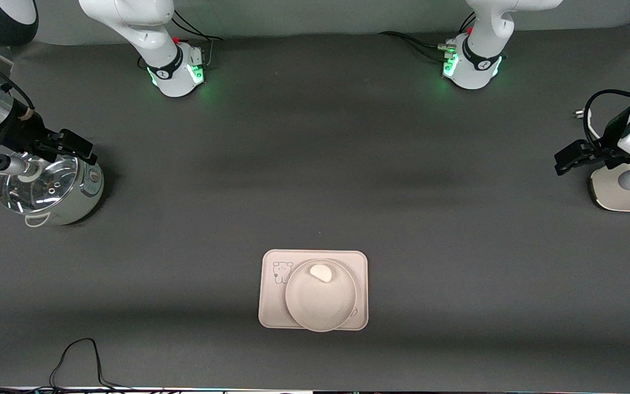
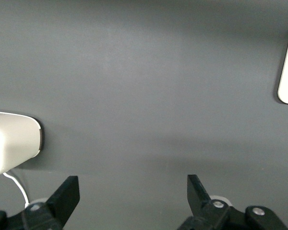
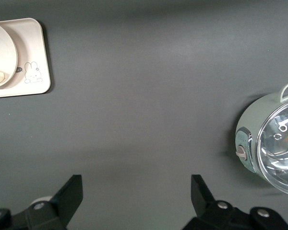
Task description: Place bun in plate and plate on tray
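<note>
A small pale-green cooker pot (image 1: 55, 191) with a shiny glass lid stands at the right arm's end of the table. A cream appliance (image 1: 626, 189) sits at the left arm's end. A black cable (image 1: 77, 358) loops along the table's near edge.

We counted one tray (image 1: 271, 306), one plate (image 1: 320, 303) and just one bun (image 1: 321, 272). There was also one small cooker pot (image 1: 69, 202) with a glass lid, plus one cream-colored appliance (image 1: 621, 194) at the left arm's end of the table. Two arms, so two grippers: the left gripper (image 1: 571, 158) and the right gripper (image 1: 71, 145). We saw one loose black cable (image 1: 82, 355) too.
</note>
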`<state>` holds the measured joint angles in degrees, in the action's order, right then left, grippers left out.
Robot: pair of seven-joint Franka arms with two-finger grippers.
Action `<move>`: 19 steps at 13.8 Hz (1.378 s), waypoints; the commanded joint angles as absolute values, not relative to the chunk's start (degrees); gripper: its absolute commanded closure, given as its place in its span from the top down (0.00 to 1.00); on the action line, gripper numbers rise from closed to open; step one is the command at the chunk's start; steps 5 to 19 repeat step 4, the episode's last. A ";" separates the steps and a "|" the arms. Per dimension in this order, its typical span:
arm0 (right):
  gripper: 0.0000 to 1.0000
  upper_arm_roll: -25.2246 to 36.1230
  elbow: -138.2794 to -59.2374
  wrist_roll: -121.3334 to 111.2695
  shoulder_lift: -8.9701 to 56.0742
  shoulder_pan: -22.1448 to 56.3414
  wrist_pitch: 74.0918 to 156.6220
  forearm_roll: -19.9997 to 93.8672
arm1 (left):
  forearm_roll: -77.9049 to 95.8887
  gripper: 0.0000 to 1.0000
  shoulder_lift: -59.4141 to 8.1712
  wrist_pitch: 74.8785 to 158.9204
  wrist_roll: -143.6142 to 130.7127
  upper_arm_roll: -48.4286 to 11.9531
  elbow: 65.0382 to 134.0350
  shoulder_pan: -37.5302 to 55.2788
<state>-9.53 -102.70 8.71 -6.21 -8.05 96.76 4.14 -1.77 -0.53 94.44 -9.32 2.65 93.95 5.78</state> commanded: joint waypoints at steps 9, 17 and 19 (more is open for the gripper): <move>1.00 -9.84 -103.71 9.76 -7.29 -7.91 97.29 3.16 | -1.41 1.00 -0.09 92.37 -8.62 2.90 93.08 6.24; 1.00 -9.84 -103.71 9.76 -7.29 -7.91 97.29 3.16 | -1.41 1.00 -0.09 92.37 -8.62 2.90 93.08 6.24; 1.00 -9.84 -103.71 9.76 -7.29 -7.91 97.29 3.16 | -1.41 1.00 -0.09 92.37 -8.62 2.90 93.08 6.24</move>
